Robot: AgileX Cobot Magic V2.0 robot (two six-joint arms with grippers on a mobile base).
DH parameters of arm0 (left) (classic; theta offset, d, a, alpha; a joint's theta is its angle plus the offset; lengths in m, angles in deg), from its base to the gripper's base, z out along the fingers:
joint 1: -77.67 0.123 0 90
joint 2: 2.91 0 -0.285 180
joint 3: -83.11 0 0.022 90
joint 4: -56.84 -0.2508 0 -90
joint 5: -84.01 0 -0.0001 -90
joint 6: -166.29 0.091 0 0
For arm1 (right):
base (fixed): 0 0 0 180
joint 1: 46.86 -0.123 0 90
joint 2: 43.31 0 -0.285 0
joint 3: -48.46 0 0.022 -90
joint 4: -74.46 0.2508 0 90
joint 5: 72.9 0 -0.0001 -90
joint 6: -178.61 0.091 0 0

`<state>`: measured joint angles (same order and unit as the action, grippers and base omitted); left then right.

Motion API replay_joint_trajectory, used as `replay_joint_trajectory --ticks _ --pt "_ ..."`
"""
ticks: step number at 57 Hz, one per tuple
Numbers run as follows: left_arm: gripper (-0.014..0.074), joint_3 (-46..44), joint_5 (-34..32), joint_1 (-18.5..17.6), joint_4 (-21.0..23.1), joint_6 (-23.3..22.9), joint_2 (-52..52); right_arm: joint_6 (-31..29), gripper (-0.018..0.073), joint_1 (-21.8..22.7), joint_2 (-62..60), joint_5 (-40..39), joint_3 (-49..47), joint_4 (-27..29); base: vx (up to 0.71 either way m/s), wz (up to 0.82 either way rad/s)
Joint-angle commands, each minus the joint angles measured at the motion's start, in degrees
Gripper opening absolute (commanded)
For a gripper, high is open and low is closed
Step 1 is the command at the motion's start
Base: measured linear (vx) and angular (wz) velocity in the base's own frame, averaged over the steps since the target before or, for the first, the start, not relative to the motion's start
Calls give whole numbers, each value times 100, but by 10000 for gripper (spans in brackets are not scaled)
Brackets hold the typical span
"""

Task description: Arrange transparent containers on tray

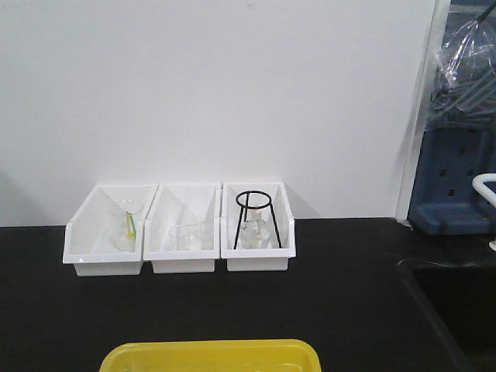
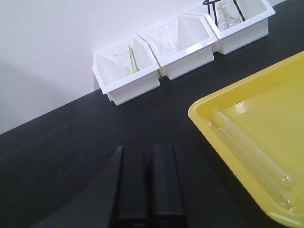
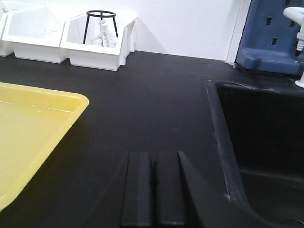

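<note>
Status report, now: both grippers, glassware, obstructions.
Left gripper shut, empty; right gripper shut, empty. Test tubes lying in yellow tray; other glassware in white bins. Nothing blocking.

front view: yellow plastic tray [image 1: 209,355] cut off by the bottom edge, only its far rim visible; contents not visible here. clear glassware in the middle white plastic bin [image 1: 184,240] faint against the white walls, count and type cannot be told. left wrist view: tray runs off the right and bottom edges; two slim clear glass test tubes [image 2: 251,156] lie in it, lower ends nearly at the frame edge. right white bin with black wire ring stand [image 2: 223,12] cropped at the top.
</note>
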<state>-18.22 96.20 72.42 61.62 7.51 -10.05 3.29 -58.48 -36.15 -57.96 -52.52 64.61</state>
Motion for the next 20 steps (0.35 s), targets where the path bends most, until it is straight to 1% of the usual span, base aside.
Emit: replay_joint_trajectory --ticks 1,20 --pt "3 206 -459 13 20 -58 78 -11 -11 33 -42 -404 43 -91 0 0" --pt "3 206 -459 13 20 -58 78 -11 -11 33 -42 -404 43 -91 0 0"
